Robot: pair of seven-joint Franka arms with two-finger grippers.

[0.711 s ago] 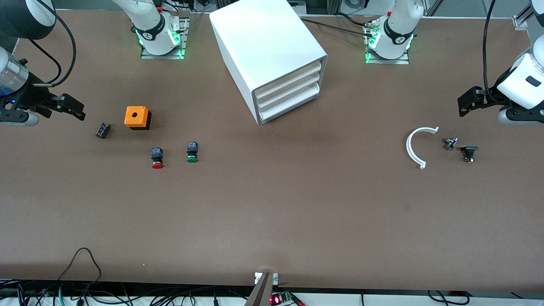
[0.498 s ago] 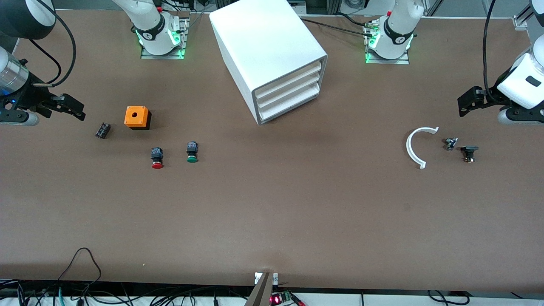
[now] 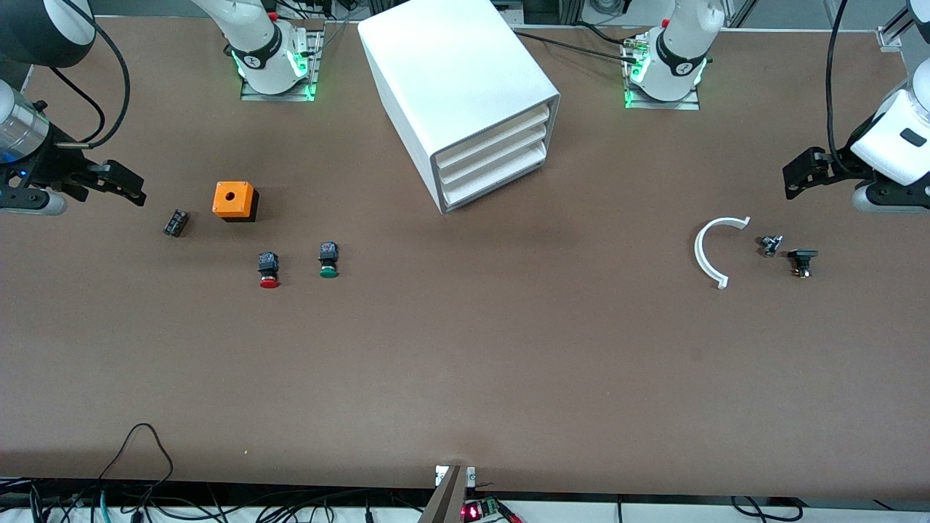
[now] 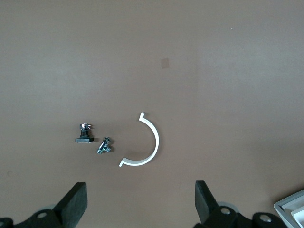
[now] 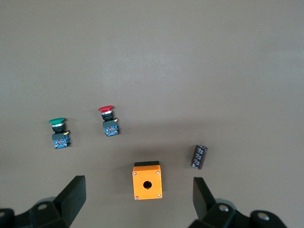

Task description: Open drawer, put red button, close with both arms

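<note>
The white box cabinet (image 3: 465, 94) stands at the table's middle near the bases, its three stacked drawers (image 3: 494, 156) all pushed in. The red button (image 3: 269, 270) lies on the table nearer the front camera than the orange box; it also shows in the right wrist view (image 5: 109, 121). My right gripper (image 3: 120, 185) hangs open and empty at the right arm's end of the table, its fingers (image 5: 71, 199) wide apart. My left gripper (image 3: 803, 174) hangs open and empty at the left arm's end, its fingers (image 4: 76, 204) wide apart.
A green button (image 3: 328, 261) lies beside the red one. An orange box with a hole (image 3: 234, 201) and a small dark cylinder (image 3: 176, 222) lie near the right gripper. A white curved piece (image 3: 708, 250) and two small dark parts (image 3: 788, 254) lie near the left gripper.
</note>
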